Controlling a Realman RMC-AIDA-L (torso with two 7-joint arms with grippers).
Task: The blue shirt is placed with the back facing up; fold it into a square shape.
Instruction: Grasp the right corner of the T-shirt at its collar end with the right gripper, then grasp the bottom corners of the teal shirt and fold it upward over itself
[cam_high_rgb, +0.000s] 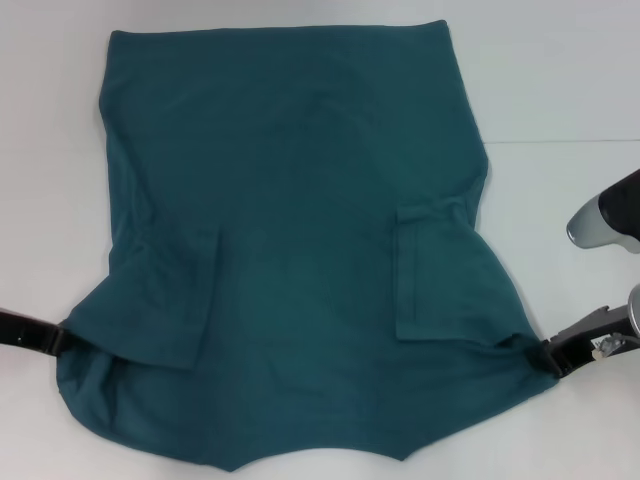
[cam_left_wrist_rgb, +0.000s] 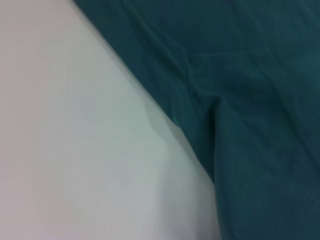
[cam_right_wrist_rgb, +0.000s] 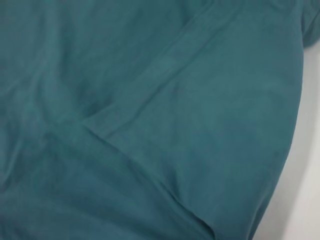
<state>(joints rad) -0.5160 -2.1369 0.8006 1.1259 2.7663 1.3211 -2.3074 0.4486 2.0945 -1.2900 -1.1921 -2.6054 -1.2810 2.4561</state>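
Here, nearest the robot, the large dark teal-blue short-sleeved knit shirt (cam_high_rgb: 300, 250) has its wavy near edge hanging toward the front of the plain white matte table (cam_high_rgb: 560, 90), and at either near corner a black gripper has hold of it: the left gripper (cam_high_rgb: 62, 338) is clenched on the bunched fabric at the shirt's left edge, and the right gripper (cam_high_rgb: 548, 352) is pinched on the right edge, where the cloth pulls into a tight point. Both sleeves lie folded inward over the body, one on each side of the middle, and beyond them the shirt runs flat to a straight far edge. Part of the right arm's grey-and-black housing (cam_high_rgb: 605, 215) shows above the table at the right. The left wrist view adds a close look at the shirt's edge (cam_left_wrist_rgb: 240, 100) crossing bare white tabletop; the right wrist view shows a folded seam ridge (cam_right_wrist_rgb: 165, 65) and the cloth's curved border.
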